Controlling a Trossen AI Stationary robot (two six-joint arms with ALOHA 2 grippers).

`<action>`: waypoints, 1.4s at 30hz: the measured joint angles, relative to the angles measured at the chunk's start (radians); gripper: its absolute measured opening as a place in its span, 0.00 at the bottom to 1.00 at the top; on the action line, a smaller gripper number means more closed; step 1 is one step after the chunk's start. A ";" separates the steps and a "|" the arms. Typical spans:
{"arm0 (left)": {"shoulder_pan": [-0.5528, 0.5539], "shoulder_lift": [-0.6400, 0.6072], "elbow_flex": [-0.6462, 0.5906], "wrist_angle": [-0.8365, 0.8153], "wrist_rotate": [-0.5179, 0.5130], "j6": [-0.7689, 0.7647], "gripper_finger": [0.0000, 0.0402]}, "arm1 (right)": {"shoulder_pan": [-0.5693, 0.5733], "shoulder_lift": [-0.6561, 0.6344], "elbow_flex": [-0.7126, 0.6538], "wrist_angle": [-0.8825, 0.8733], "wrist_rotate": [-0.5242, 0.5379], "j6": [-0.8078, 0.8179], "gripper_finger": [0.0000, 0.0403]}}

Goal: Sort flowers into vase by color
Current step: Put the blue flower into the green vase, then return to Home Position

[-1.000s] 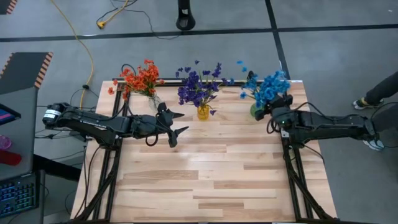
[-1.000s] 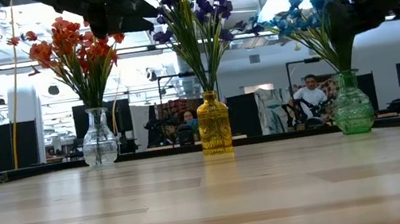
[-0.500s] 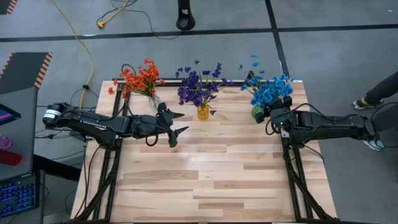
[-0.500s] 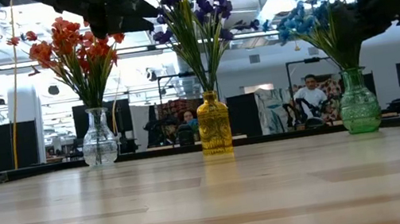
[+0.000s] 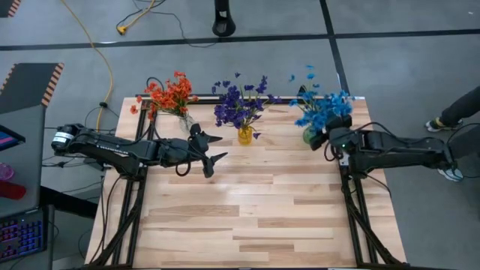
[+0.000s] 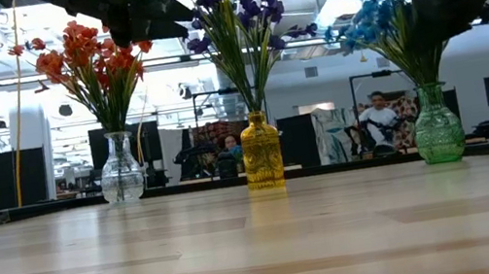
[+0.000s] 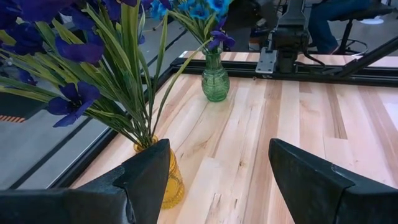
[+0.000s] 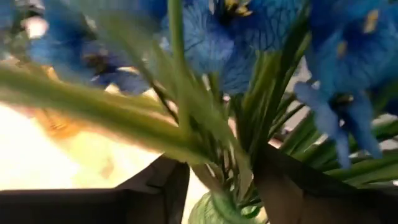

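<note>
Hovering at table's two o'clock, right hand [image 5: 328, 138] spread around blue flowers [image 5: 322, 106], stems seated in green vase [image 6: 437, 124]; left hand [image 5: 212, 151] spread, idle.

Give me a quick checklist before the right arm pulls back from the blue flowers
1. Right gripper jaws open around the blue flowers' stems: ok.
2. Blue flowers sit in the green vase: ok.
3. Green vase upright: ok.
4. Orange flowers and purple flowers each in their own vase: ok.
5. Left gripper open, parked near the yellow vase, clear of the right arm: ok.
6. No stem snagged on a jaw: cannot tell.
</note>
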 joint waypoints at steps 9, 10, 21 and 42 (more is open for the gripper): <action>0.000 0.000 0.000 0.000 0.000 0.003 0.65 | 0.000 0.000 0.056 -0.206 -0.126 0.104 0.56; 0.000 0.000 0.000 0.000 0.000 0.003 0.65 | 0.000 0.000 0.062 -0.206 -0.126 0.103 0.57; 0.000 -0.001 0.000 0.000 0.000 0.004 0.65 | 0.001 -0.002 0.223 -0.384 -0.152 0.124 0.57; -0.078 -0.295 0.000 -0.134 -0.016 0.039 0.65 | 0.003 -0.053 0.441 -0.488 -0.643 -0.010 0.41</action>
